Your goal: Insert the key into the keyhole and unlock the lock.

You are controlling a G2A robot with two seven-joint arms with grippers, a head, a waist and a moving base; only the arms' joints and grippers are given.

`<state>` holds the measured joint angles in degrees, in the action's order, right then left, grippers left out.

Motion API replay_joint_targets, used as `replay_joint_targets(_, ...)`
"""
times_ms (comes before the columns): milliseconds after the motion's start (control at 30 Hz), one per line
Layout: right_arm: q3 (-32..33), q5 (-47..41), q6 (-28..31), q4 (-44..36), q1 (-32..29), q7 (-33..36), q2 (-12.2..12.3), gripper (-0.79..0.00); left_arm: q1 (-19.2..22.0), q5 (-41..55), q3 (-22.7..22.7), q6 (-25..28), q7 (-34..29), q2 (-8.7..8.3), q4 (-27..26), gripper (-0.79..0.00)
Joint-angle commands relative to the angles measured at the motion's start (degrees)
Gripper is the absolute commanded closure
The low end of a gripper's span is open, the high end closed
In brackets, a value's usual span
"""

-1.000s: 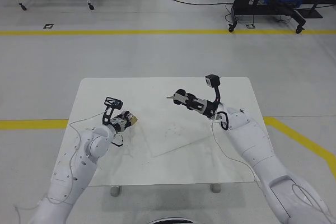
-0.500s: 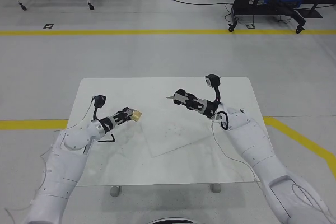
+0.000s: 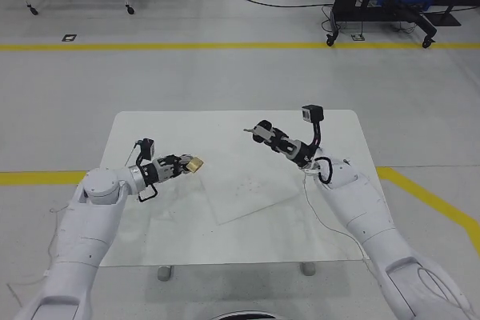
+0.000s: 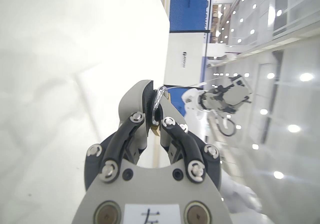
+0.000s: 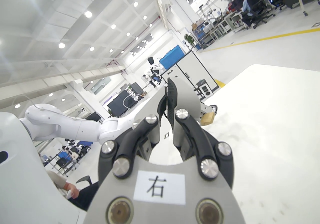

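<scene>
- My right pincer (image 3: 260,132) is clenched on the thin silver metal key (image 3: 246,129). Its blade pokes out past the fingertips. In the right wrist view the black pads (image 5: 171,99) are pressed flat together, and the blade is too slim to make out there.
- My left pincer (image 3: 178,164) is clenched on the small brass-yellow padlock (image 3: 194,164). The left wrist view shows its silver shackle (image 4: 158,98) caught between the fingers. From above, the brass body juts out beyond the fingertips, over the white bench (image 3: 304,224).
- The relation that matters: from the key, the padlock lies off to my left and a little nearer my body. The two are well apart, with bare bench under the gap between them.
- The key's long axis runs towards my left side. From above, though, its line looks to pass on the far side of the padlock rather than through it, so I judge the two are not yet lined up.
- The padlock's long axis runs out of the left pincer towards my right arm, so its free end roughly faces the key. I cannot see the keyhole itself.
- In the right wrist view the padlock (image 5: 207,118) sits to one side of the closed fingers, not straight ahead of them, which fits that offset.
- Neither arm is clearly the nearer to the meeting point. I judge the key end must swing onto the padlock's axis before the gap is closed.
</scene>
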<state>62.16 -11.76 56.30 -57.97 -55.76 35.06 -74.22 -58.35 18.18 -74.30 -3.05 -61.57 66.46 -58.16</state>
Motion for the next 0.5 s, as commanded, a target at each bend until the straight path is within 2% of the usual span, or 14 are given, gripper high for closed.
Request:
replay_joint_targets(0,1.1,0.5,0.0,-1.1,-1.0,-2.0,0.2,0.0,3.9,2.2,2.2,-5.5,-4.7,0.56,5.1,0.0)
replay_joint_targets(67,2.3,1.5,0.1,-2.1,-2.2,-4.5,0.4,0.0,7.1,4.4,4.8,-10.1,-8.5,1.44,9.4,0.0)
replay_joint_targets(167,4.1,3.6,-0.1,-3.6,-3.7,-7.9,0.7,0.0,11.0,7.0,8.5,-12.8,-12.0,3.03,14.2,0.0)
replay_joint_targets(333,6.8,7.0,-0.5,-6.6,-6.0,-12.2,1.2,0.0,15.7,8.6,13.8,-13.2,-15.9,5.46,18.9,0.0)
replay_joint_targets(467,8.5,8.7,-0.9,-9.3,-7.9,-14.4,1.5,0.0,18.4,10.0,16.1,-12.8,-17.9,6.85,21.1,0.0)
